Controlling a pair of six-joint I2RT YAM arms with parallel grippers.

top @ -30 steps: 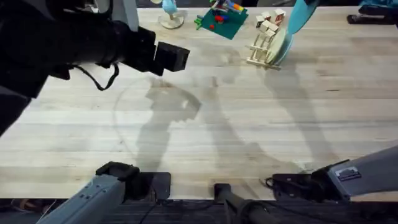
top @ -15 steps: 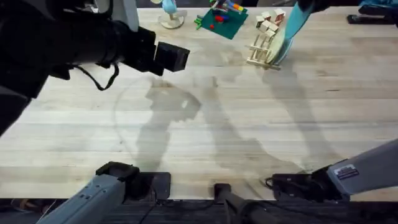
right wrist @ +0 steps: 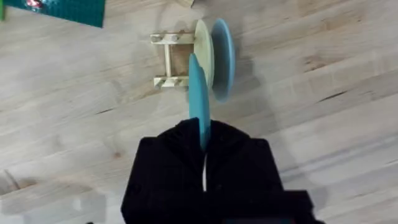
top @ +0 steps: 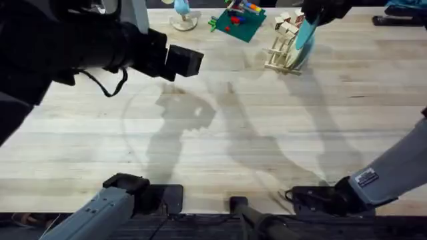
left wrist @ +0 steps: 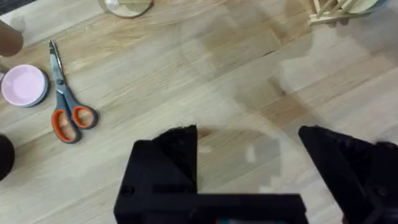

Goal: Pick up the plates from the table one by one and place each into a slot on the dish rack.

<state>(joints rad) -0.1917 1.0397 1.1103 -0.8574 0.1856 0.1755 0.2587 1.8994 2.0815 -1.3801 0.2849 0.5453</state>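
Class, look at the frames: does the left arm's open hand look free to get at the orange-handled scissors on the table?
Probably yes. The left hand hangs open above bare table, and the scissors lie flat nearby with nothing over them. Only the pink dish sits close beside the blades, so approach from the handle side.

The right arm's tool (top: 319, 12) is at the back of the surface (top: 267, 147), right of centre, over the wooden dish rack (top: 283, 48), holding a turquoise plate (top: 306, 33) on edge, tilted just above the rack. Beside the rack lies a green block board (top: 237, 21). The left arm (top: 80, 47) looms large and dark at upper left.
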